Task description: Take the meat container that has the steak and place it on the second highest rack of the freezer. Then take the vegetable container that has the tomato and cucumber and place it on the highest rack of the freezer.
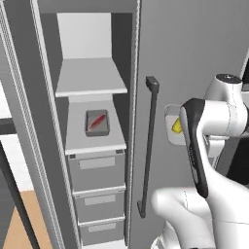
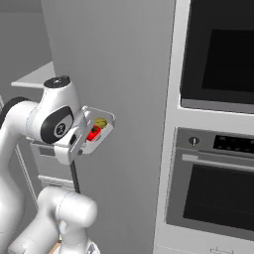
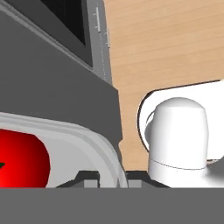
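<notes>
Meat container (image 1: 97,122) with its steak (image 1: 97,121) sits on the freezer's (image 1: 92,121) second-highest rack, and the pincer (image 3: 113,179), pinching the rim of the vegetable container (image 2: 97,130), carries tomato (image 2: 93,134) and cucumber (image 2: 100,122) level beside the freezer door so nothing spills, bound for the highest rack (image 1: 91,78).

left base view: looking forward from behind the white robot arm (image 1: 214,146), facing the tall grey freezer cabinet (image 1: 92,126), open, at close range.
right base view: looking from the arm's other side, facing the black-glass ovens (image 2: 218,149).
hand view: looking down, very near the pale tray's rim (image 3: 105,144), wooden floor (image 3: 162,48) beyond.
shared: both base views are showing the arm and the pale tray.
</notes>
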